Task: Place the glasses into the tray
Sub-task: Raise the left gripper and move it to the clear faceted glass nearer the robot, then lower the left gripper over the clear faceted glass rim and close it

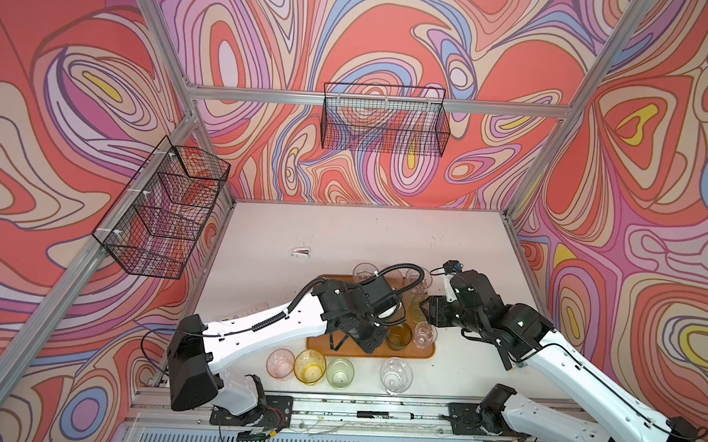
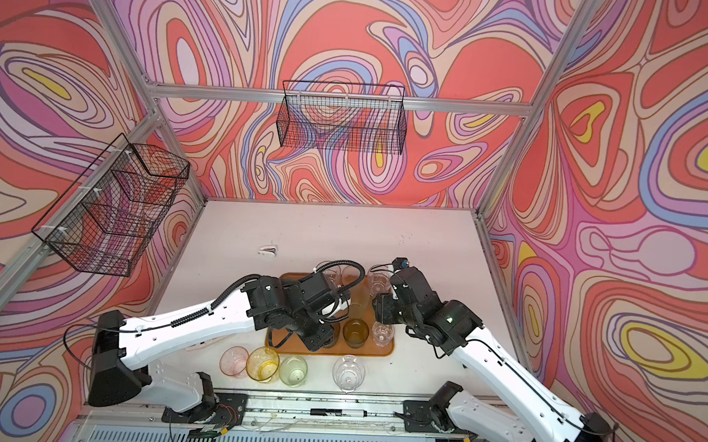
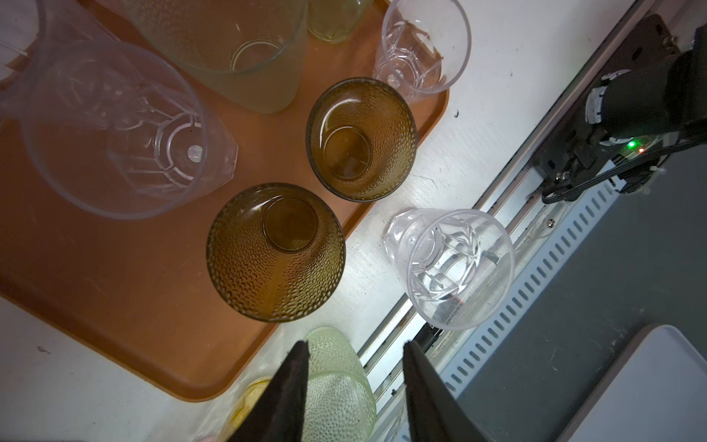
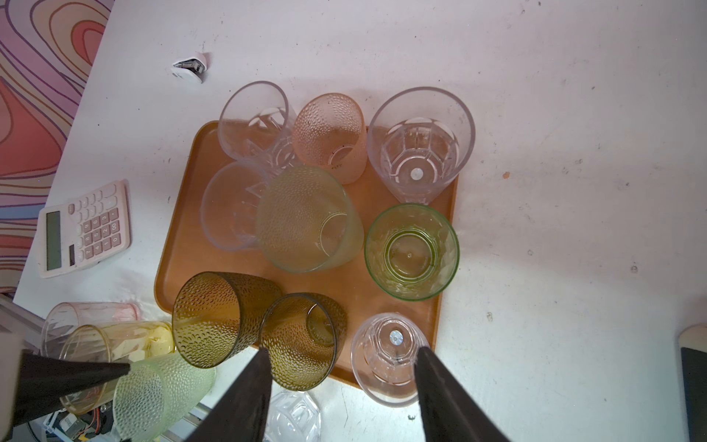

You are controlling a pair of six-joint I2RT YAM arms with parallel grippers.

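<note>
The orange-brown tray (image 1: 424, 352) (image 4: 183, 245) holds several glasses, among them two amber ones (image 3: 275, 252) (image 3: 361, 139), a tall frosted green one (image 4: 306, 218) and a clear one (image 4: 390, 356) at its front right corner. On the table in front of the tray stand a pink glass (image 1: 280, 363), a yellow glass (image 1: 309, 366), a pale green glass (image 1: 340, 373) (image 3: 336, 382) and a clear glass (image 1: 396, 376) (image 3: 455, 268). My left gripper (image 3: 355, 346) (image 1: 368, 347) hangs open and empty above the tray's front edge. High over the tray's right side, my right gripper (image 4: 342, 351) (image 1: 426, 313) is open, holding nothing.
A pink calculator (image 4: 84, 229) lies left of the tray, mostly under my left arm in both top views. A small white object (image 1: 300, 252) lies behind it. Black wire baskets (image 1: 384, 119) (image 1: 166, 208) hang on the walls. A metal rail (image 1: 354, 413) borders the table's front.
</note>
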